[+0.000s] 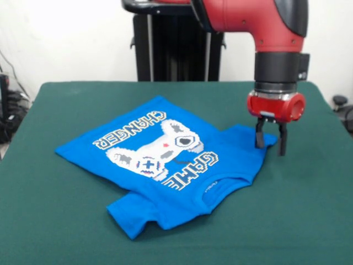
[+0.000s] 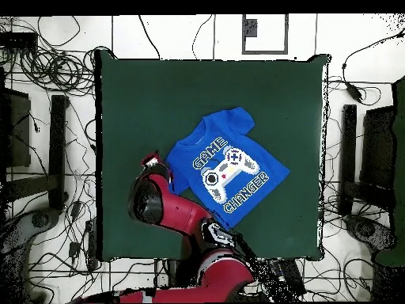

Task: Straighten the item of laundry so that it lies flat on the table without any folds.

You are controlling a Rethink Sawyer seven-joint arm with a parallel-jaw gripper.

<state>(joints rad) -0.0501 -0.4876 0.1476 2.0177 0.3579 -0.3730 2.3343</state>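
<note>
the gripper (image 1: 270,142) hangs with fingers apart, straddling the sleeve tip of the t-shirt (image 1: 165,160); the shirt's body stretches away toward the table's (image 1: 309,221) opposite side edge.

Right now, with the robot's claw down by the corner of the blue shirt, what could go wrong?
1. The black two-fingered gripper stands open at the edge of one sleeve of the bright blue game-controller T-shirt. It might catch only a sliver of cloth, which could slip out.
2. A pull the wrong way could bunch the shirt instead of flattening it.
3. The fingertips sit low over the dark green felt table, so pushing down further might scrape it.
</note>
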